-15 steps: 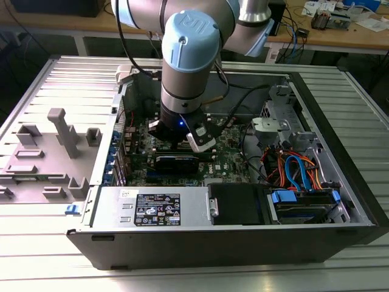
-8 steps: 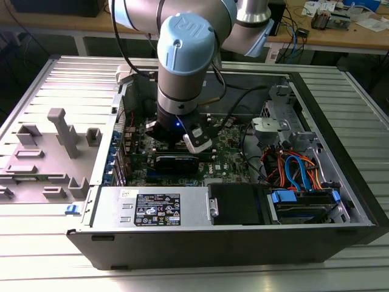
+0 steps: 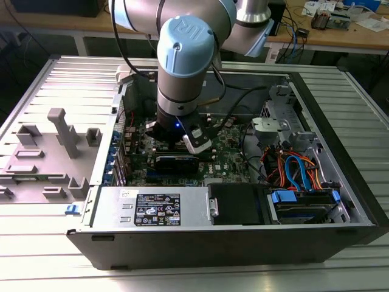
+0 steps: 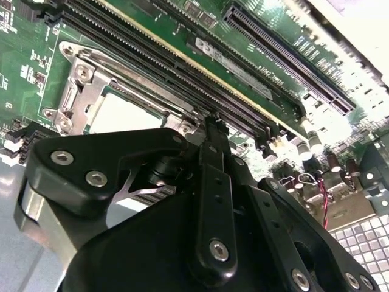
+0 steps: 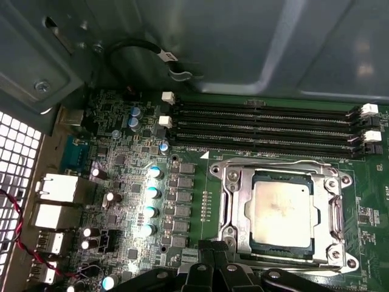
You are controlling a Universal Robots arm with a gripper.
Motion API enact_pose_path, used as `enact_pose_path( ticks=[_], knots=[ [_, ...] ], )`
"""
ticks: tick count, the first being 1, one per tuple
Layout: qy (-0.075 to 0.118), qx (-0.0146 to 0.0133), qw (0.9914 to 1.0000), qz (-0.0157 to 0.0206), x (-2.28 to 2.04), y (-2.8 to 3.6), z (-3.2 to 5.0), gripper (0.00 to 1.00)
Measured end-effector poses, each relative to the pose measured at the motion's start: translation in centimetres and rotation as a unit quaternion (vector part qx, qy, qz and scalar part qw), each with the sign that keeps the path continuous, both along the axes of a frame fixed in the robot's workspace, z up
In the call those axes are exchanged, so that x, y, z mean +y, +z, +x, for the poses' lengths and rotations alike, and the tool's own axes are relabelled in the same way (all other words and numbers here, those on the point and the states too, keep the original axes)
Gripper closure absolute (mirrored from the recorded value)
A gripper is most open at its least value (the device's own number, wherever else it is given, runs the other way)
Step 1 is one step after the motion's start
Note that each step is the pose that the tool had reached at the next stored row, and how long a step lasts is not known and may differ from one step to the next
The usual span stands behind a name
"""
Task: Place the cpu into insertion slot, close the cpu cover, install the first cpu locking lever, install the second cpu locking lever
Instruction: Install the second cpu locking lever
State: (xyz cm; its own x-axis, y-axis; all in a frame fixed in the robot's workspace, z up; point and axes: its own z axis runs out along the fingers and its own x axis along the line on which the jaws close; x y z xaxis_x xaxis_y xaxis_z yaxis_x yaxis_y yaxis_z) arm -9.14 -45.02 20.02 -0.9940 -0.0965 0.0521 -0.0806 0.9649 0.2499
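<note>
From where I stand, the exterior view has the arm reaching down into an open computer case (image 3: 340,182) that lies on a ribbed metal surface (image 3: 48,267). Its claw (image 3: 196,139) hangs low over the green board (image 3: 234,152), close to the middle of the case. A grey plastic holder (image 3: 42,164) sits outside the case at about nine o'clock from the claw, and a bundle of blue and orange cables (image 3: 298,170) lies at about three o'clock.

In the second wrist view the claw (image 4: 213,121) is dark and close up, its tip just beside the socket's edge. The chip (image 4: 121,112) shows pale grey behind it, with the silvery cover (image 4: 79,91) around it. The claw is clenched shut (nothing plainly sits in it).

The first wrist view is the clearest. The chip (image 5: 282,210) lies flat in the socket (image 5: 267,246), beside the row of long black memory slots (image 5: 261,128). The cover (image 5: 234,201) looks folded down around it. A thin wire lever (image 5: 273,163) runs along the side nearest those slots. The claw (image 5: 209,248) is just off the socket's corner.

To my eye the work is at the lever stage. Doing it well means catching only the wire, pressing it steadily down and under its hook, and keeping clear of the chip's top and the small capacitors (image 5: 152,191) nearby.
</note>
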Motion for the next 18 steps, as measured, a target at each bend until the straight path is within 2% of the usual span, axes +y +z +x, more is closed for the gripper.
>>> enact_pose_path(
  ticks=[6, 10, 14, 18],
  knots=[
    [0.0, 0.0001, 1.0, 0.0002, 0.0, -0.17, -0.1, 0.89],
    [0.0, 0.0, 1.0, 0.0003, -0.01, 0.53, -0.29, 0.89],
    [0.0, 0.0, 1.0, 0.0003, -0.01, 1.93, -0.41, 0.89],
    [0.0, 0.0, 1.0, 0.0003, -0.01, 1.98, -0.42, 0.89]
  ],
)
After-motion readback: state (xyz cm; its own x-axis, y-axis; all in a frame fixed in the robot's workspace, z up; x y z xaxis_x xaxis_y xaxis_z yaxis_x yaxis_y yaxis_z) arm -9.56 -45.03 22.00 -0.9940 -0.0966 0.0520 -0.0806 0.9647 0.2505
